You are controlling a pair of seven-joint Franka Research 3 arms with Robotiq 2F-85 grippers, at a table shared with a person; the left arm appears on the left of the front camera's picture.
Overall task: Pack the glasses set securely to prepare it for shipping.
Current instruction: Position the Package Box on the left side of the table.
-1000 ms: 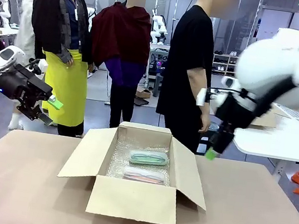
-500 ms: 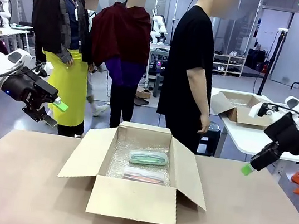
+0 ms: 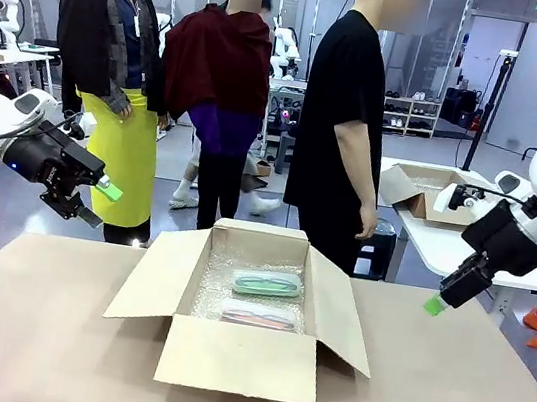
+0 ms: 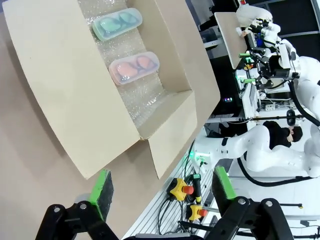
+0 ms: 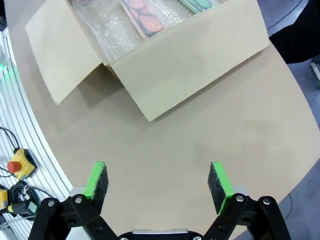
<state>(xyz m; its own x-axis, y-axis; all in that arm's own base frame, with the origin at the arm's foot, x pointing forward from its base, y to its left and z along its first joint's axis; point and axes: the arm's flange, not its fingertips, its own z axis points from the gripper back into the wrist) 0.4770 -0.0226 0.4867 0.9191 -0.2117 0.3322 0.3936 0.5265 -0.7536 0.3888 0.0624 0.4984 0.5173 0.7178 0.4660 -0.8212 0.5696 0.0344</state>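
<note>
Front view: nearest the camera lies the bare table (image 3: 13, 355). On it the cardboard box (image 3: 240, 359) is set with its flaps open, the near one hanging forward. Inside, on a bubble-wrap lining (image 3: 221, 285), the glasses set is laid flat. The pale pink pack (image 3: 259, 314) is the nearer, and the mint green pack (image 3: 267, 283) lies just behind it and parallel to it. The left gripper (image 3: 98, 203) and the right gripper (image 3: 435, 304) are held to either side, raised above the table and well apart from the box. Beyond the far flap a person (image 3: 336, 120) in black is seen standing side-on.

Both grippers are spread wide and nothing is gripped. This is settled by the wrist views, where the green pads stand far apart with nothing between them; in the front view the right gripper's jaws are given edge-on and their gap is hard to read. In the left wrist view the lens shapes can be made out through the clear wrap, and the lining is seen to cover the box floor. In the right wrist view the near flap's inner face and the table's near edge are shown, with a red stop button (image 5: 20, 164) below it.

Placing is judged done, and closing is the step in hand. The next move calls for each gripper to be brought to a flap edge and the flaps folded down. The lining may need to be drawn over the packs first, so that they cannot slide.
</note>
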